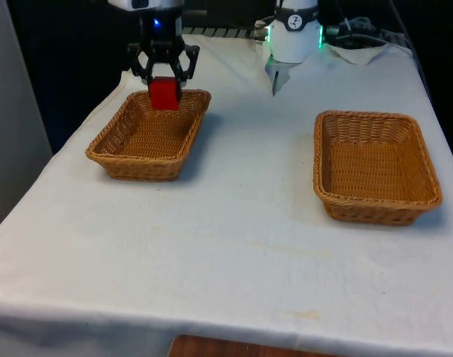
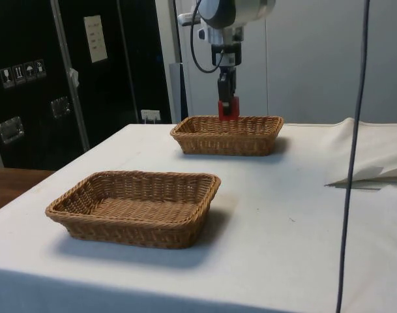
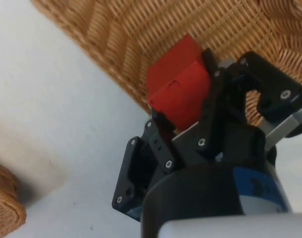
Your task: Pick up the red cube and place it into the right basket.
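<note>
White cloth [image 1: 233, 238] covers the table; two wicker baskets are set on it, well apart. Red cube [image 1: 165, 94] is clamped between the gripper [image 1: 165, 83] fingers, held in the air, clear of the cloth. Fingers are closed to cube width, one on each side face, as seen in the wrist view [image 3: 178, 94]. In the side view the cube [image 2: 228, 109] is seen hanging at about rim height of the far basket [image 2: 227, 135], over its inside. In the front view this is the basket on the front view's left [image 1: 148, 137]; the cube is placed over its inside. The wrist view shows the basket's weave [image 3: 141, 29] under the cube, with its rim and bare cloth beside it. The other basket [image 1: 375, 167], on the front view's right, is seen with nothing inside.
</note>
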